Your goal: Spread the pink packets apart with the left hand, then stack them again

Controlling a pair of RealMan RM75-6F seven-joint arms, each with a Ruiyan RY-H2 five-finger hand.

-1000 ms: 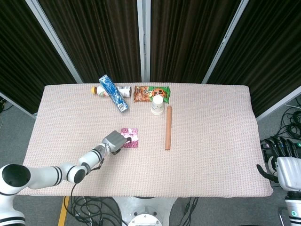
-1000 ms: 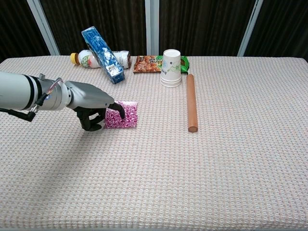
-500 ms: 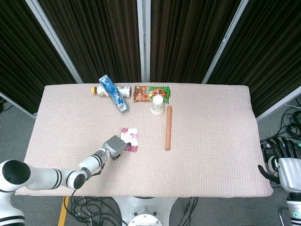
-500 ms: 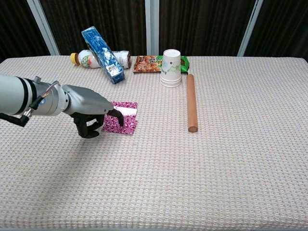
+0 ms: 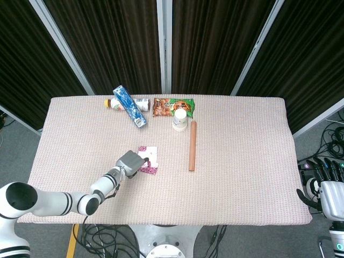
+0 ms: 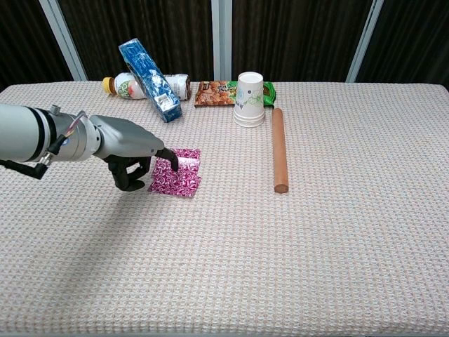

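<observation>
Two pink packets lie left of the table's middle, partly overlapping. The upper packet [image 6: 178, 182] [image 5: 149, 169] sits shifted toward the near edge. The lower packet [image 6: 189, 156] [image 5: 151, 152] peeks out behind it. My left hand [image 6: 130, 147] [image 5: 129, 161] reaches in from the left. One dark fingertip [image 6: 172, 163] presses on the upper packet, and the other fingers curl under the palm. My right hand [image 5: 327, 189] hangs off the table's right end with its fingers spread, holding nothing.
A wooden rolling pin [image 6: 279, 149] lies right of the packets. At the back stand a stack of paper cups [image 6: 250, 98], a snack bag [image 6: 216, 93], a blue box [image 6: 149, 70] and a bottle [image 6: 133, 86] lying on its side.
The stacked packets have come apart: my left hand dragged the upper one toward the near edge, uncovering the lower one. The hand has since eased back slightly. The right hand stayed put.
</observation>
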